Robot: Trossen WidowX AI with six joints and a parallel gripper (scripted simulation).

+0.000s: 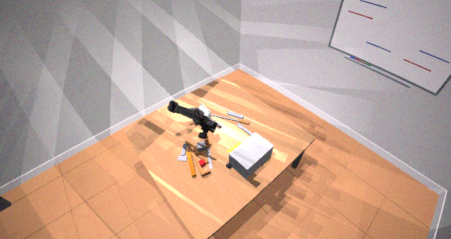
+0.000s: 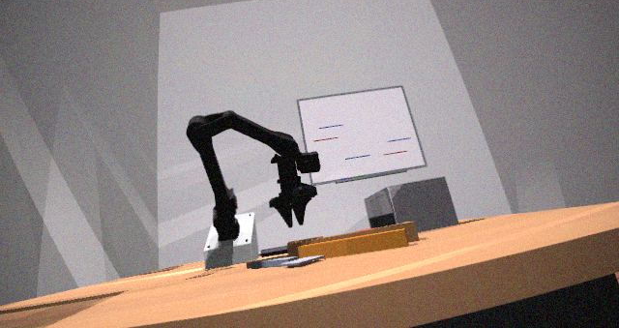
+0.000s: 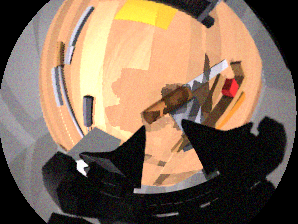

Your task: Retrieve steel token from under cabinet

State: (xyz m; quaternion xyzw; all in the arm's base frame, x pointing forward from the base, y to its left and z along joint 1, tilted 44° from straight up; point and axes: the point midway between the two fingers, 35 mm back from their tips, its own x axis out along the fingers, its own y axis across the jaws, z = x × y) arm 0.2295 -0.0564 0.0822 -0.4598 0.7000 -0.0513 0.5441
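Nearest, an orange bar (image 2: 353,244) is seen lying flat among scattered pieces near the table's (image 1: 183,204) middle; above them the gripper (image 2: 293,215) is held partly open, empty; farther back the cabinet (image 2: 411,203); the token cannot be seen

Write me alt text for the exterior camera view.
A black robot arm's open, empty gripper hangs above a wooden table, over orange and brown bars and flat grey pieces. A grey cabinet stands behind, below a wall whiteboard.

Wood-grain table (image 1: 197,200) – matt grey cabinet (image 1: 251,154)
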